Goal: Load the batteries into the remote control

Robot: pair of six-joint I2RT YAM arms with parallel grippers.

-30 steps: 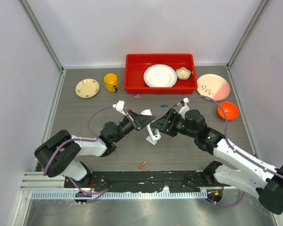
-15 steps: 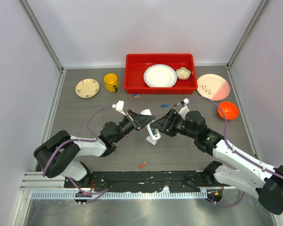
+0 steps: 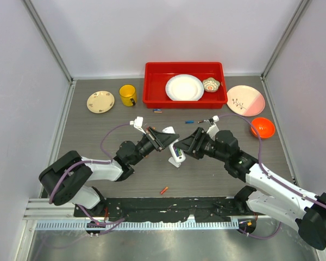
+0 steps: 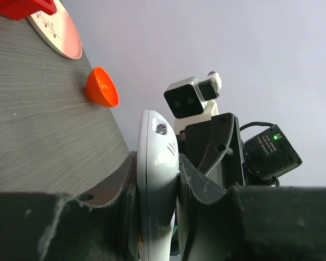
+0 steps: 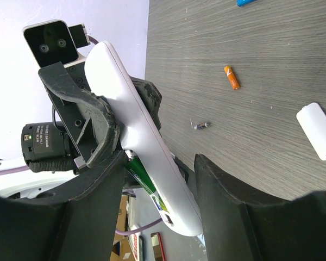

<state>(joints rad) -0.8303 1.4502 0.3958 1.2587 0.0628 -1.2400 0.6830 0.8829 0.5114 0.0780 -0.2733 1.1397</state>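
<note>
My left gripper [image 3: 170, 141] [image 4: 157, 166] is shut on the white remote control [image 3: 177, 156] [image 4: 156, 163] and holds it edge-on above the table. In the right wrist view the remote [image 5: 136, 119] shows its open compartment with a green battery [image 5: 144, 182] lying in it. My right gripper [image 3: 183, 145] [image 5: 160, 163] is open, its fingers on either side of the remote's lower end. The white back cover [image 5: 318, 138] lies on the table. Loose batteries lie there too: orange [image 5: 232, 77] [image 3: 163, 190], small dark [image 5: 202, 125], blue [image 3: 189, 122].
A red tray [image 3: 155, 92] with a white plate and small bowl stands at the back. A yellow mug [image 3: 127, 95] and a cream saucer [image 3: 100, 101] are at back left. A pink plate [image 3: 245, 100] and an orange bowl [image 3: 262, 127] are at right.
My right gripper has barely moved. The left gripper and the remote have stayed in place.
</note>
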